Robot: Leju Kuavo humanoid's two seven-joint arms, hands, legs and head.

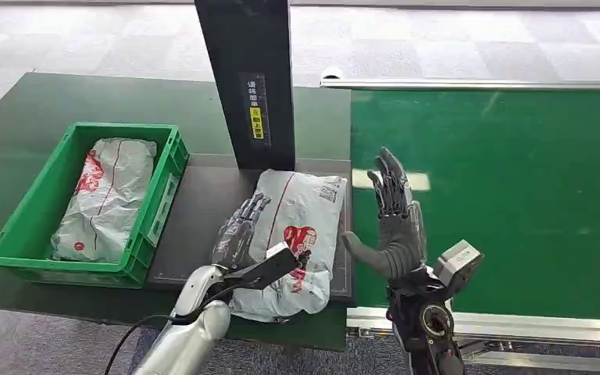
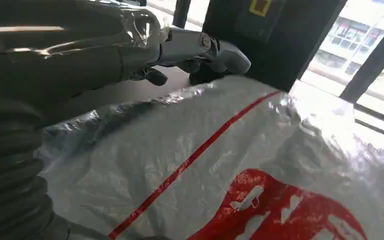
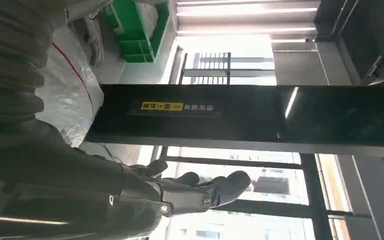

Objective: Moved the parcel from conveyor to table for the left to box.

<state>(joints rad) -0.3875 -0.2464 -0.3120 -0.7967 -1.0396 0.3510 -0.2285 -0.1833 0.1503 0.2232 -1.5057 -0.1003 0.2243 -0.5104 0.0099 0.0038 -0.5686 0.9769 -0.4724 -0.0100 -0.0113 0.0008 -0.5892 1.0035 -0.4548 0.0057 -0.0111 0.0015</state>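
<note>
The parcel (image 1: 297, 234) is lying at the table's (image 1: 16, 125) right edge under the moving left hand (image 1: 238, 232), while the right hand (image 1: 391, 215) is hovering released, risking a slide off.

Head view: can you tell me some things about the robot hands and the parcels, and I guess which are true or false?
1. The left robot hand is moving at the left edge of the grey parcel on the dark platform. True.
2. The green crate has nothing in it. False: a second parcel lies inside it.
3. The right robot hand holds a parcel. False: it is raised, fingers spread, holding nothing.
4. The conveyor belt is green. True.
5. The black post stands behind the grey parcel. True.
</note>
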